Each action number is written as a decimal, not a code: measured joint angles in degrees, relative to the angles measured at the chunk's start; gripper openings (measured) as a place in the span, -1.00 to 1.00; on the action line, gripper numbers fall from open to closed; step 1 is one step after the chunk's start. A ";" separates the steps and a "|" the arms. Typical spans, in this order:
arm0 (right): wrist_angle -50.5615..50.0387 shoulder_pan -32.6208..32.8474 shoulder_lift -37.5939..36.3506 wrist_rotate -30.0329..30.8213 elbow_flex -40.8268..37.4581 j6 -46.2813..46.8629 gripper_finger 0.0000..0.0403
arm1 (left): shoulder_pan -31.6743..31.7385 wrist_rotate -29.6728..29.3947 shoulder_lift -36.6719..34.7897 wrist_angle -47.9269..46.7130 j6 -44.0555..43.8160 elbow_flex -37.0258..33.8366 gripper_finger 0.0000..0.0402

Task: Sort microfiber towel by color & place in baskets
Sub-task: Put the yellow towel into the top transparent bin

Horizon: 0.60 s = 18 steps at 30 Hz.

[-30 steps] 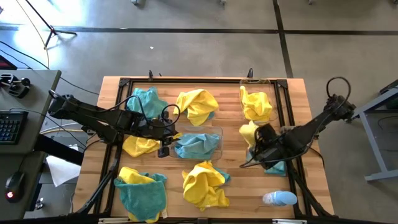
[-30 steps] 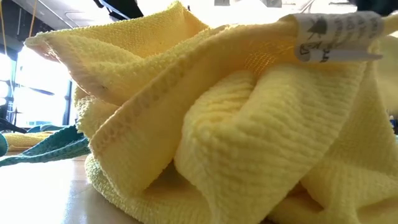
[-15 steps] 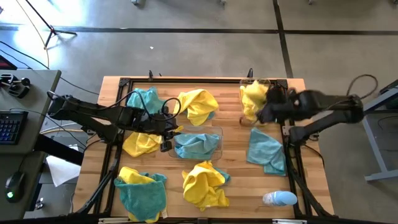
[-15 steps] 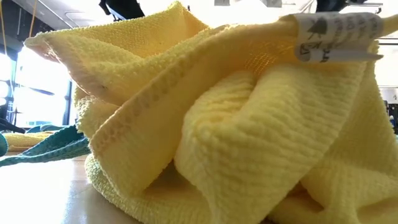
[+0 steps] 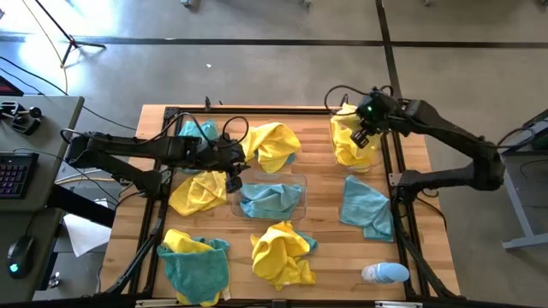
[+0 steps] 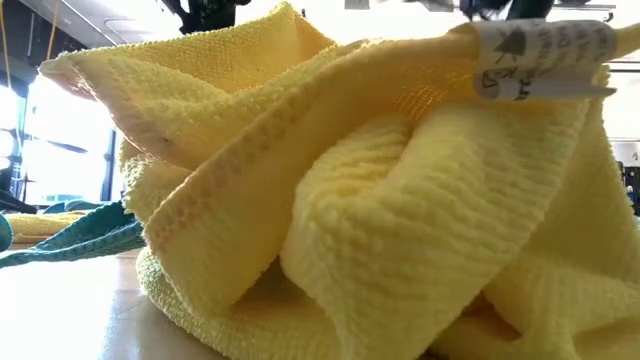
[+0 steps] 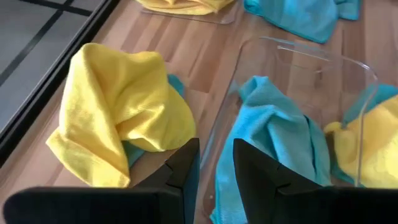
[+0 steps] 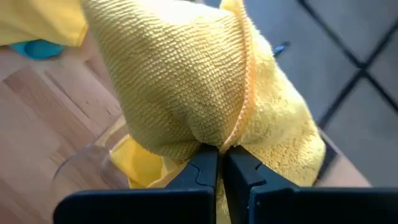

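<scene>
Right gripper (image 8: 219, 163): fingers pinched together on a fold of a yellow towel (image 8: 205, 81), which hangs bunched from the tips. In the high view this gripper (image 5: 366, 128) sits over the far-right basket (image 5: 370, 160), a clear bin already holding yellow cloth. The right arm reaches in from the table's right edge, elbow bent out beyond the frame rail, wrist turned toward the far corner.

Left gripper (image 7: 214, 165): jaws a narrow gap apart, nothing between them. The tips hover at the far-left corner of the centre basket (image 7: 348, 68), which holds a teal towel (image 7: 273, 134). In the high view the left gripper (image 5: 231, 171) lies between that bin and a yellow towel on the boards (image 5: 197, 193); the left arm stretches nearly flat across from the table's left side.

Loose cloths elsewhere on the table (image 5: 321, 210): teal at far left (image 5: 199, 133), yellow over teal at far centre (image 5: 272, 144), teal at right (image 5: 366, 205), yellow at near centre (image 5: 281, 254), teal with yellow at near left (image 5: 195, 267). A pale bottle (image 5: 385, 273) lies at the near right edge.

Low view: filled by one yellow towel (image 6: 360, 200) with a white tag (image 6: 530, 55).
</scene>
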 joint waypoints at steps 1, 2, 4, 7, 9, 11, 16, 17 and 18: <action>2.21 -1.58 0.03 -1.83 -1.85 -1.61 -1.00 | 0.20 0.05 0.00 0.01 -0.02 0.00 -0.56; 3.74 -2.96 0.11 -2.91 -3.49 -3.19 -1.00 | 0.48 0.10 0.00 0.02 -0.03 0.00 -0.56; 4.72 -5.16 0.67 -4.26 -6.10 -6.09 -1.00 | 0.97 0.10 0.00 0.02 -0.55 0.00 -0.56; 4.74 -7.30 2.25 -7.27 -8.97 -11.02 -1.00 | 1.65 0.10 0.00 0.02 -1.14 0.00 -0.56; 5.73 -7.81 3.48 -9.39 -10.64 -13.85 -1.00 | 1.98 0.10 0.00 0.04 -1.55 0.00 -0.56; 7.31 -8.15 4.97 -10.72 -12.25 -16.48 -1.00 | 2.30 0.12 0.00 0.02 -2.09 0.00 -0.56; 11.99 -8.93 9.71 -12.97 -15.60 -20.67 -1.00 | 2.30 0.10 0.00 0.04 -2.66 0.00 -0.56; 11.97 -9.12 10.98 -13.45 -15.95 -20.83 -1.00 | 2.30 0.09 0.00 0.04 -3.05 0.00 -0.56; 11.94 -9.23 12.24 -13.54 -16.11 -21.00 -1.00 | 2.28 0.09 0.00 0.04 -3.53 0.00 -0.56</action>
